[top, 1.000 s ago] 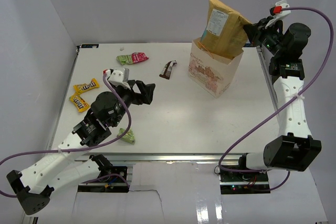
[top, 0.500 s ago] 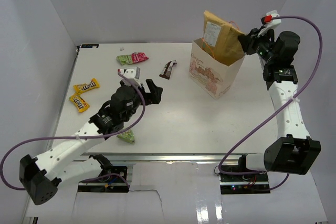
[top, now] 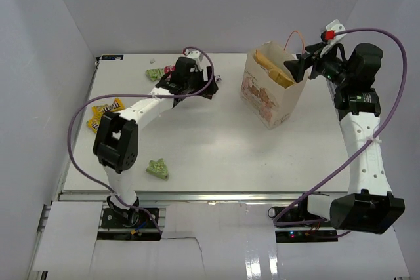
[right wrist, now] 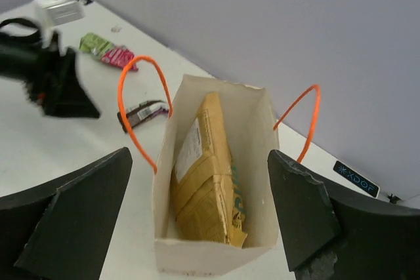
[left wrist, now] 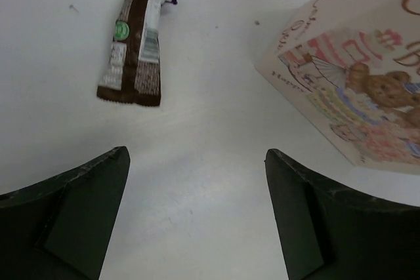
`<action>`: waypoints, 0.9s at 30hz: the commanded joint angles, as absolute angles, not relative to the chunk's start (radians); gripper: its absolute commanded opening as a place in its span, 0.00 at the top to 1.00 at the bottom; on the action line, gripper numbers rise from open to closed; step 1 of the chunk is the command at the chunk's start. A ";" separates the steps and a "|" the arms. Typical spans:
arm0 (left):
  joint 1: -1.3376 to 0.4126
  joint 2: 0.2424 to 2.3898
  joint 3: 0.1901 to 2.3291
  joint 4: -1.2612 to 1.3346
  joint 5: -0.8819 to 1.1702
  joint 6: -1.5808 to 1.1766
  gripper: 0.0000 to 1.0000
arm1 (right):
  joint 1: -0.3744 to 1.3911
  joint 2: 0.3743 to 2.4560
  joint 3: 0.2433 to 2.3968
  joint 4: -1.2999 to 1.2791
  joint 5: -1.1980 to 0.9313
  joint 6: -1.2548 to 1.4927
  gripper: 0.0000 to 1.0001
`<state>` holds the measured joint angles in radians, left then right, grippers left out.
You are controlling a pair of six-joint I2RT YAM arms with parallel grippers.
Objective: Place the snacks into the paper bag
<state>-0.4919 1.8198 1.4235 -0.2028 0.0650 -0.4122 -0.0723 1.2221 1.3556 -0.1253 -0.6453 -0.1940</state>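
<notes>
Jaws on both arms are being held wide apart with nothing between them: the left gripper [left wrist: 197, 162] is being hovered low over the table [top: 216, 155], just short of the dark brown packet [left wrist: 134, 47], while the right gripper [right wrist: 200, 162] is being poised above the mouth of the paper bag [right wrist: 216, 250]. Inside that upright bag the tan chip bag [right wrist: 207, 162] is being carried on its edge, leaning along one wall, so that item is being judged as done. The dark brown packet is lying flat on the table, near the bag's printed side but apart from it. It is being judged light, thin, crinkly and rather slippery, and best pinched across its narrow width near the middle, with the fingertips pressed down to the tabletop so that the film is being gathered rather than pushed away. Bare table is being left all round it for the approach, though the paper wall nearby is being reckoned light enough to tip if it is nudged. The orange cord handles [right wrist: 141, 96] are arching above the rim and are being counted as a snagging risk for any drop from above. The green packet [right wrist: 95, 44], the pink-red packet [right wrist: 121, 56], the yellow M&M's packets [top: 105, 108] and the pale green packet [top: 158, 169] are lying on the table, well away from the bag.
</notes>
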 commanded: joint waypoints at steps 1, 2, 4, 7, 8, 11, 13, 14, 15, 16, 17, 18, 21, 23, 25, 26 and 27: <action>-0.486 1.992 1.616 -0.294 0.062 -0.178 0.06 | -0.095 1.172 1.393 -0.349 -0.744 -0.333 0.09; -0.486 2.026 1.678 -0.295 0.039 -0.148 0.06 | -0.101 1.161 1.367 -0.385 -0.749 -0.383 0.09; -0.486 2.087 1.725 -0.287 -0.039 -0.067 0.07 | -0.124 1.135 1.321 -0.443 -0.753 -0.434 0.09; -0.486 2.187 1.816 -0.252 -0.119 -0.029 0.09 | -0.158 1.062 1.217 -0.500 -0.755 -0.492 0.09; -0.486 2.225 1.833 -0.241 -0.139 -0.020 0.09 | -0.163 1.051 1.195 -0.508 -0.761 -0.498 0.09; -0.486 2.298 1.896 -0.219 -0.164 -0.008 0.12 | -0.167 1.048 1.166 -0.570 -0.772 -0.522 0.09; -0.486 2.325 1.921 -0.212 -0.149 -0.008 0.13 | -0.169 1.048 1.152 -0.598 -0.782 -0.531 0.09; -0.486 2.344 1.918 -0.204 -0.141 -0.005 0.16 | -0.169 1.049 1.147 -0.603 -0.793 -0.531 0.09; -0.486 2.350 1.914 -0.198 -0.137 -0.008 0.16 | -0.167 1.051 1.146 -0.604 -0.799 -0.532 0.09; -0.486 2.356 1.908 -0.190 -0.124 -0.009 0.17 | -0.169 1.054 1.141 -0.607 -0.808 -0.532 0.09; -0.486 2.365 1.905 -0.190 -0.126 -0.015 0.19 | -0.169 1.055 1.141 -0.606 -0.824 -0.531 0.09; -0.486 2.376 1.902 -0.190 -0.123 -0.020 0.22 | -0.169 1.057 1.143 -0.606 -0.833 -0.532 0.09; -0.486 2.381 1.884 -0.183 -0.103 -0.037 0.33 | -0.167 1.066 1.147 -0.614 -0.870 -0.534 0.09; -0.486 2.376 1.870 -0.178 -0.103 -0.049 0.39 | -0.169 1.075 1.164 -0.658 -0.937 -0.604 0.09; -0.486 2.353 1.847 -0.169 -0.095 -0.054 0.56 | -0.167 1.084 1.187 -0.739 -1.015 -0.673 0.09; -0.486 2.341 1.833 -0.163 -0.086 -0.060 0.62 | -0.166 1.088 1.193 -0.762 -1.032 -0.716 0.10; -0.486 2.326 1.818 -0.144 -0.077 -0.066 0.66 | -0.163 1.091 1.200 -0.785 -1.045 -0.739 0.11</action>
<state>-0.4862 2.3932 1.8610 -0.1612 -0.1093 -0.0502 -0.1638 1.0840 1.1503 -0.6846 -0.9222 -0.6201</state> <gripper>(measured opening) 0.371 0.897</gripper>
